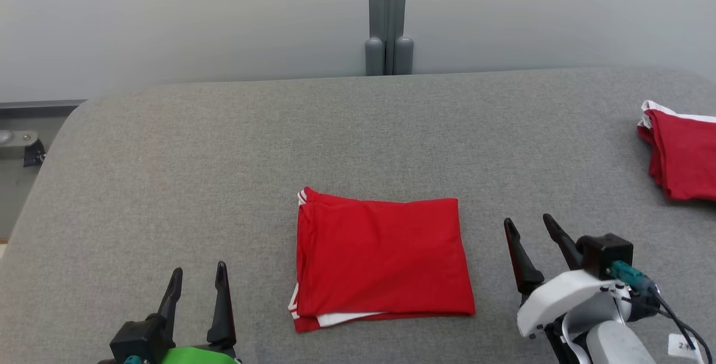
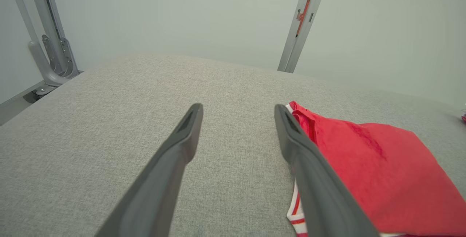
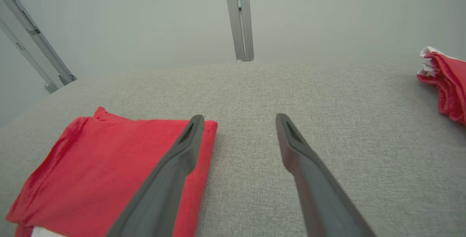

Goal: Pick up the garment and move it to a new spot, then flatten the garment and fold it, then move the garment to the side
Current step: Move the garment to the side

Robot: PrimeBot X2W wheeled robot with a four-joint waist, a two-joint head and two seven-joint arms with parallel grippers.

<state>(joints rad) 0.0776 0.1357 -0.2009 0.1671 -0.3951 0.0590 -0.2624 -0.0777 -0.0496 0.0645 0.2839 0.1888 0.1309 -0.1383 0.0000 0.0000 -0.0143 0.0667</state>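
A red garment (image 1: 383, 260) with white trim lies folded into a neat rectangle in the middle of the grey padded table (image 1: 224, 157). It shows at the right of the left wrist view (image 2: 375, 171) and at the lower left of the right wrist view (image 3: 105, 171). My left gripper (image 1: 197, 275) stands open to the garment's left, apart from it, with nothing between its fingers. To the garment's right my right gripper (image 1: 530, 225) is open too and holds nothing. Both hover just above the table surface (image 2: 238, 109) (image 3: 238, 118).
A second red folded cloth (image 1: 679, 154) with white edging lies at the table's far right edge, also seen in the right wrist view (image 3: 446, 80). A grey post (image 1: 387, 17) rises behind the table against a pale wall. The table's left corner is rounded.
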